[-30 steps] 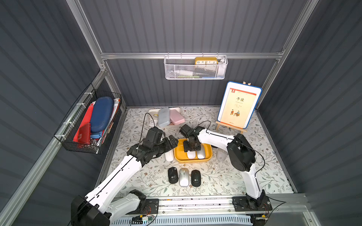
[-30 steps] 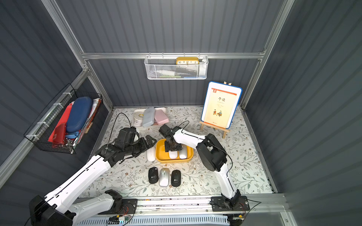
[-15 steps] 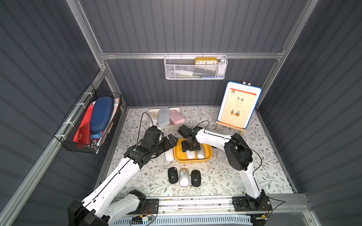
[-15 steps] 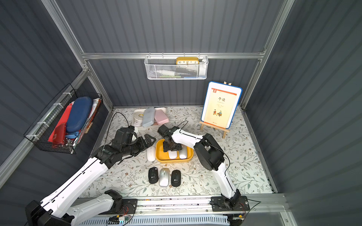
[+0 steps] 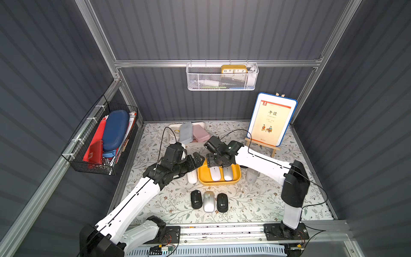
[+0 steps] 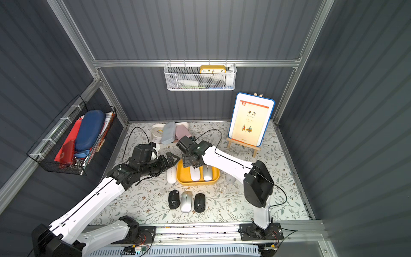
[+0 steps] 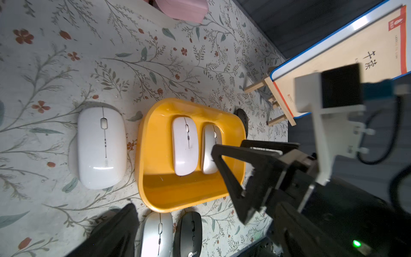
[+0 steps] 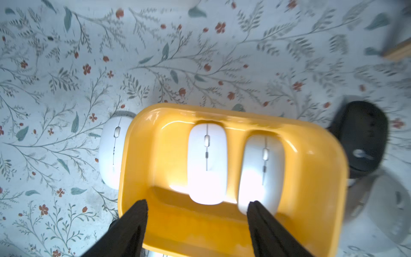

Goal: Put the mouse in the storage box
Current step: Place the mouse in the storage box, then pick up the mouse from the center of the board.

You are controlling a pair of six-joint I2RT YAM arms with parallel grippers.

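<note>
The yellow storage box (image 5: 219, 183) (image 6: 198, 183) sits mid-table and holds a white mouse (image 8: 206, 164) and a silver mouse (image 8: 261, 171) side by side. Another white mouse (image 5: 192, 177) (image 7: 101, 146) lies on the mat against the box's left side. My left gripper (image 5: 196, 161) hovers open high above that mouse, holding nothing. Over the box's back edge, my right gripper (image 8: 198, 207) (image 5: 213, 163) stands open; its fingers (image 8: 138, 213) are spread above the yellow floor with nothing between them.
Two black mice and a silver mouse (image 5: 209, 201) lie in a row in front of the box. A grey mouse (image 5: 251, 175) and a black mouse (image 8: 362, 138) lie at its right. A book on an easel (image 5: 270, 120) stands back right, and cases (image 5: 193, 133) lie at the back.
My right gripper's jaws have parted above the storage box, and the white mouse lies free inside. My left gripper has edged slightly toward the box.
</note>
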